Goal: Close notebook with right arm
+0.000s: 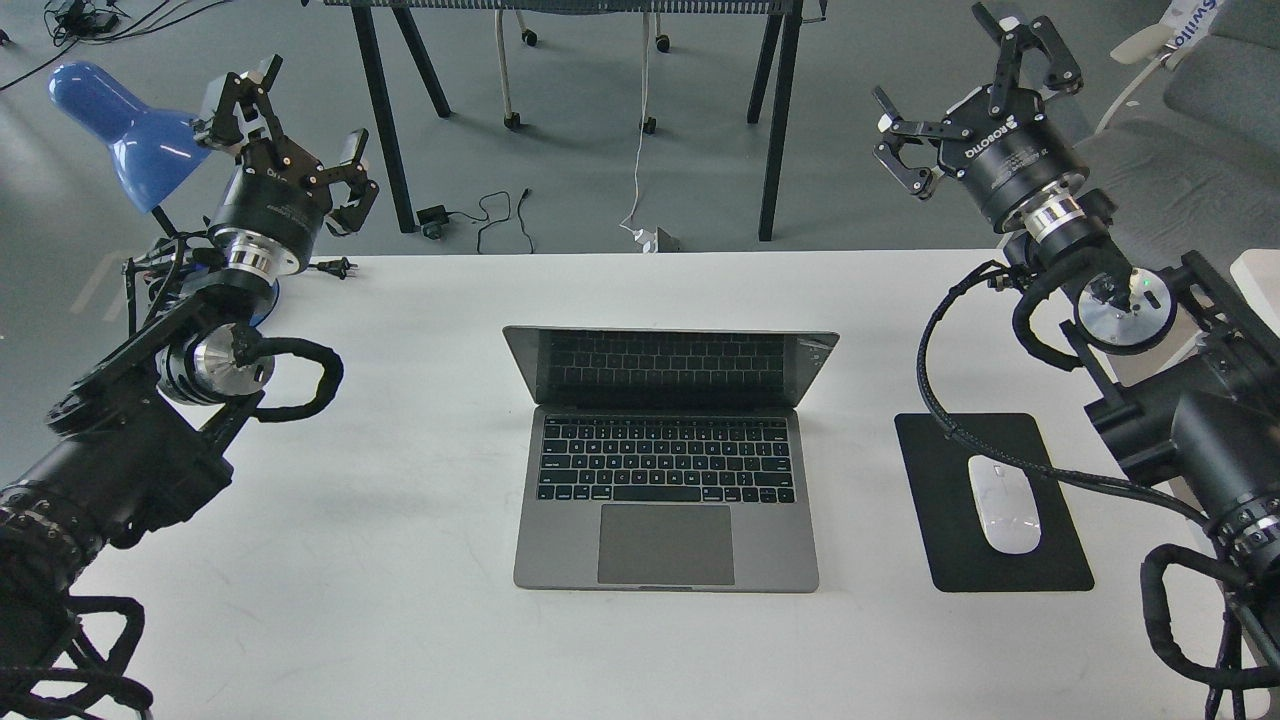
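Note:
The notebook lies open in the middle of the white table, a slim grey laptop with black keys, a large trackpad and a dark screen tilted back toward me. My right gripper hovers high at the table's far right corner, well away from the laptop, its black fingers spread open and holding nothing. Raised over the far left corner by the blue lamp, my left gripper is open as well and empty.
A black mouse pad with a white mouse lies right of the laptop, under my right arm's looped cable. A blue lamp stands at the far left. Black table legs and floor cables lie beyond the far edge.

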